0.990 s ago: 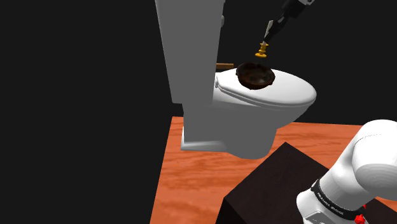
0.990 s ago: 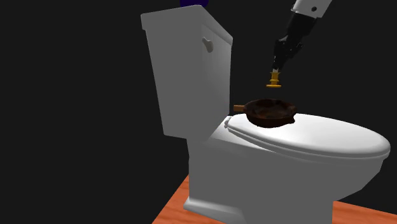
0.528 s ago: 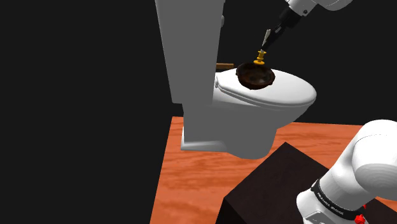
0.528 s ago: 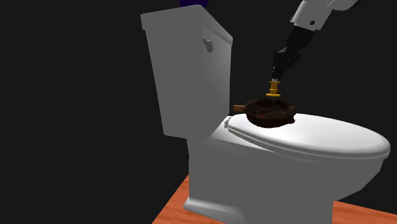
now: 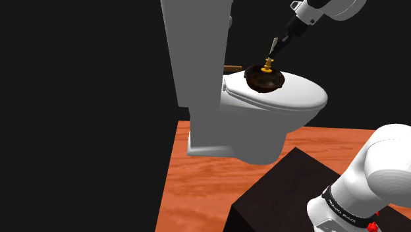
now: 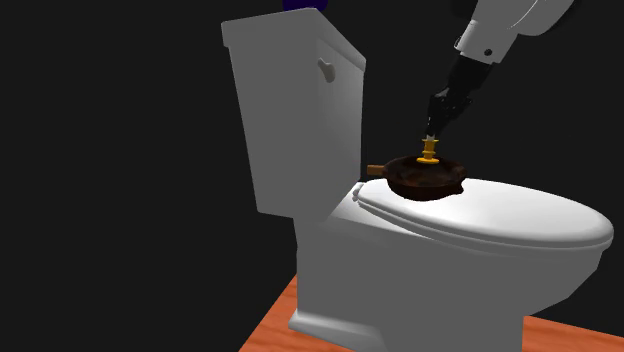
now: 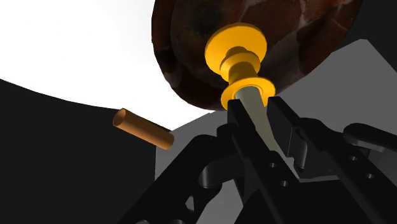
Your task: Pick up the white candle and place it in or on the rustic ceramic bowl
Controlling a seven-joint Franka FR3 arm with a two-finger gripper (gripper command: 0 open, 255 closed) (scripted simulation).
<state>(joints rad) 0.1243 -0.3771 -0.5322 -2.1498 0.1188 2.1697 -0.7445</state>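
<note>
The white, rounded arm link (image 5: 385, 165) meets a dark joint ring (image 5: 339, 207) printed with small white lettering, and a small red mark (image 5: 375, 227) sits just below that ring. The stand is a dark, nearly black box (image 5: 276, 194) with sharp edges. Farther along, a white wrist segment (image 6: 490, 35) dotted with tiny dark spots narrows into the all-black gripper (image 6: 432, 128); its two slim black fingers (image 7: 245, 137) carry small round holes and angular linkage bars
</note>
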